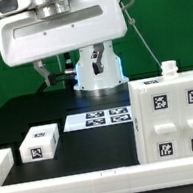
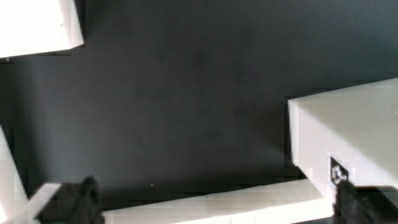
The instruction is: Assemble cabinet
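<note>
Cabinet [image 1: 172,116] stands upright on the black bench [image 1: 26,111], near, at the exterior view's right, with its tagged faces toward the camera. Marker board [image 1: 100,115] lies flat just to its left in that view, and a small tagged block [image 1: 38,143] lies farther left. The arm [image 1: 64,34] hangs above the near side (wrist view: jaws apart, gripping nothing).
</note>
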You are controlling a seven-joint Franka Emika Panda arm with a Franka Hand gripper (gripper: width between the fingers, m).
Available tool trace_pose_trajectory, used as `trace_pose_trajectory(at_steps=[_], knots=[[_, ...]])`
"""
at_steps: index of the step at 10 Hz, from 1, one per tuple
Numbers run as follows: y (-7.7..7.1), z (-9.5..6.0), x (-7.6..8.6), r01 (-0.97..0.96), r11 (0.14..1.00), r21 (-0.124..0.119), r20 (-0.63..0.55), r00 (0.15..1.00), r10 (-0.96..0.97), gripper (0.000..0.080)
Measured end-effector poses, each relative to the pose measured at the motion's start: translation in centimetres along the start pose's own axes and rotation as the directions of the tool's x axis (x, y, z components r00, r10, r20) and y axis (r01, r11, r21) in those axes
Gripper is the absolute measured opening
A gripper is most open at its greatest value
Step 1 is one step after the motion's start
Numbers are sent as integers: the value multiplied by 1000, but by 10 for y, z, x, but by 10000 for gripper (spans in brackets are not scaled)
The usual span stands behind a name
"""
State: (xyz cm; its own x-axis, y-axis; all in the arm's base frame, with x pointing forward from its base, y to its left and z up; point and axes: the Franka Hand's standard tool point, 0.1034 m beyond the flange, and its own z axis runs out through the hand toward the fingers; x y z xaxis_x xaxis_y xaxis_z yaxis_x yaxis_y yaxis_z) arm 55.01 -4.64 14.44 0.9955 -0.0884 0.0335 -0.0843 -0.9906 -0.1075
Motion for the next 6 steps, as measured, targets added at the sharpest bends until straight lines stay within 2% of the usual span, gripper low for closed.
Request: trace_pose_trajectory(at_steps=[1, 3, 4, 5, 6], knots=[[5, 2, -3, 3, 1000, -2, 6, 1000, -3, 649], [49, 16, -26, -29, 999, -26, 42, 999, 31, 649], [69, 24, -30, 5, 999, -45, 2, 1000, -5, 649], [80, 35, -38, 14, 998, -59, -6, 1000, -15, 649], [73, 33, -37, 7, 999, -51, 11, 1000, -7, 649]])
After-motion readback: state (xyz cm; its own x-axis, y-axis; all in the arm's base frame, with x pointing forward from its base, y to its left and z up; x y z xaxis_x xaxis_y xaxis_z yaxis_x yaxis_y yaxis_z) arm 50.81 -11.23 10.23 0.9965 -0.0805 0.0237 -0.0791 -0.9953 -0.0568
